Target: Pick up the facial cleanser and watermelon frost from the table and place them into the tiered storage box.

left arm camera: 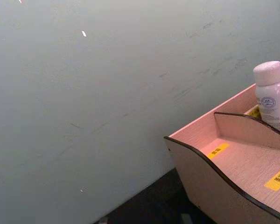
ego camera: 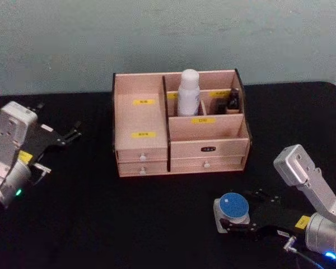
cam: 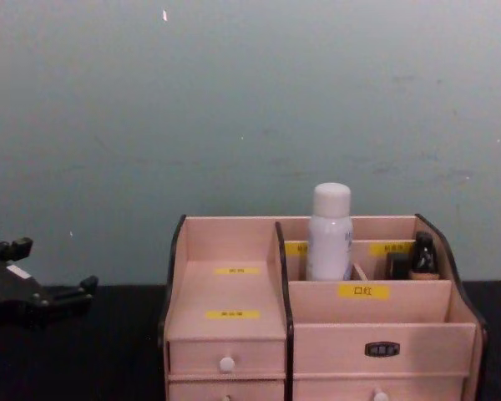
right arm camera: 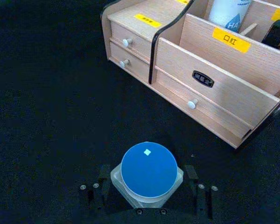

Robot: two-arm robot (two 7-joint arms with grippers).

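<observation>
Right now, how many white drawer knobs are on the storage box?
3. On the tiered storage box, two sit stacked at front left, upper knob and lower knob; the third knob is front right.

Soft, dim light is falling evenly from above; the wall (cam: 234, 100) is glowing dully, the black table (ego camera: 101, 224) is swallowing shadows, and the white bottle (ego camera: 188, 89) is glaring slightly at top centre.

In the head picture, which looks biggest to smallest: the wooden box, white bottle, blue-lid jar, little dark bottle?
1. The tiered storage box.
2. The white bottle and blue-lid jar look about alike; the jar, at the right gripper, sits nearer the camera, so unsure.
3. The little dark bottle.
</observation>
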